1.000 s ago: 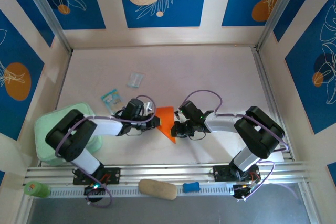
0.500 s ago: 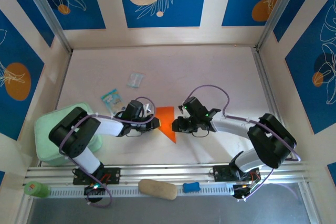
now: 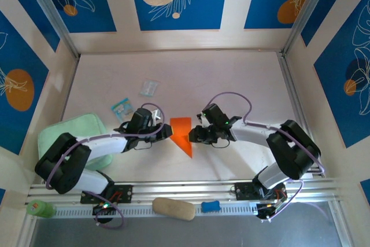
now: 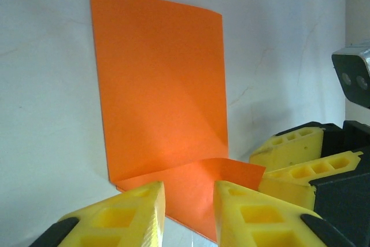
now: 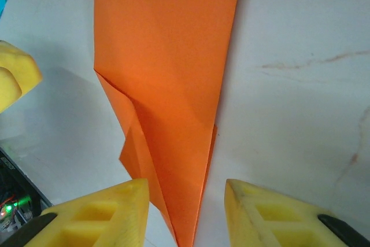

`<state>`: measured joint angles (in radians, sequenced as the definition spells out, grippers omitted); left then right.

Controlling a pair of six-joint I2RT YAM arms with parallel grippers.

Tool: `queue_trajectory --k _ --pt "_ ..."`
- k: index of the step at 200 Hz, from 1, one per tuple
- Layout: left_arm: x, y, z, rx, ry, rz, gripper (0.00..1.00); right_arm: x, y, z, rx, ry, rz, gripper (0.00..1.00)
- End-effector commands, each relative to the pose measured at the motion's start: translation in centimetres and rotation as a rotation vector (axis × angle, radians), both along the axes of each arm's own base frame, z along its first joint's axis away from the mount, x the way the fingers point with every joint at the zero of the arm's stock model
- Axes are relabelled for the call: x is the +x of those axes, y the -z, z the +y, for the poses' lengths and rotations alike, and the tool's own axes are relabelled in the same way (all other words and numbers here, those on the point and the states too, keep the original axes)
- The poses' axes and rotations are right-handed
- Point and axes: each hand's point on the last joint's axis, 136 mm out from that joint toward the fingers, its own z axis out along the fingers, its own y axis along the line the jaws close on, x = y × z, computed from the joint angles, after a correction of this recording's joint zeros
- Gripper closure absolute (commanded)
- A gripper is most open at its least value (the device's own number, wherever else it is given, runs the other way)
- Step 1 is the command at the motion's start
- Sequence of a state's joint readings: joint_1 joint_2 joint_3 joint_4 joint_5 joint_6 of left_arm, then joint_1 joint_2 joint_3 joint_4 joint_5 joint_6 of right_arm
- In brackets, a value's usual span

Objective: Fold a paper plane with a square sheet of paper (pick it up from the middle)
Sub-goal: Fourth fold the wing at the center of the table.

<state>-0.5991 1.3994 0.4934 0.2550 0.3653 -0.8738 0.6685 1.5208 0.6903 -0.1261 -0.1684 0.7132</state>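
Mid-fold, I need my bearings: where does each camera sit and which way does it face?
Top external: above and behind the bases, looking down on the table; both arms show.
Left wrist: on the left arm, looking past the left gripper at the orange paper.
Right wrist: on the right arm, looking past the right gripper at the paper's pointed end.
Shared: both wrist views hold the paper.

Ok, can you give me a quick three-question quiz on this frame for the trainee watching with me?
1. True or false: the orange paper is a flat, unfolded square.
2. Its pointed tip aims toward: A the near edge, B the back wall, C the left wall.
3. Fill in: the left gripper and the right gripper both have jaws standing ___.
Key: 1 false; 2 A; 3 open.
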Motion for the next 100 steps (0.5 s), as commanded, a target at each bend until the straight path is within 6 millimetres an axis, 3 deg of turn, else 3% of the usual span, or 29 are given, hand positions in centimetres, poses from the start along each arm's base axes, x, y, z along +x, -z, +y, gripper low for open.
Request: queue_trajectory --k 1,23,58,78,100 --pt "-0.1 0.2 0.8 0.003 -0.019 0.013 0.72 0.6 -0.8 1.2 0.042 -0.045 -0.007 0.63" --pt "-0.1 0.4 1.1 -0.003 -0.020 0.029 0.71 0.8 -1.2 1.5 0.045 -0.051 -0.007 0.65" --pt "-0.1 0.5 1.5 -0.012 -0.039 0.041 0.71 1.1 -2.3 -0.4 0.012 0.032 -0.077 0.65" --pt "0.1 0.5 1.5 -0.015 -0.038 0.042 0.71 0.5 -3.5 0.4 0.100 0.003 -0.097 0.64" --pt "0.3 0.4 1.4 -0.026 -0.041 0.045 0.70 0.0 -3.5 1.8 0.142 -0.049 -0.062 0.63"
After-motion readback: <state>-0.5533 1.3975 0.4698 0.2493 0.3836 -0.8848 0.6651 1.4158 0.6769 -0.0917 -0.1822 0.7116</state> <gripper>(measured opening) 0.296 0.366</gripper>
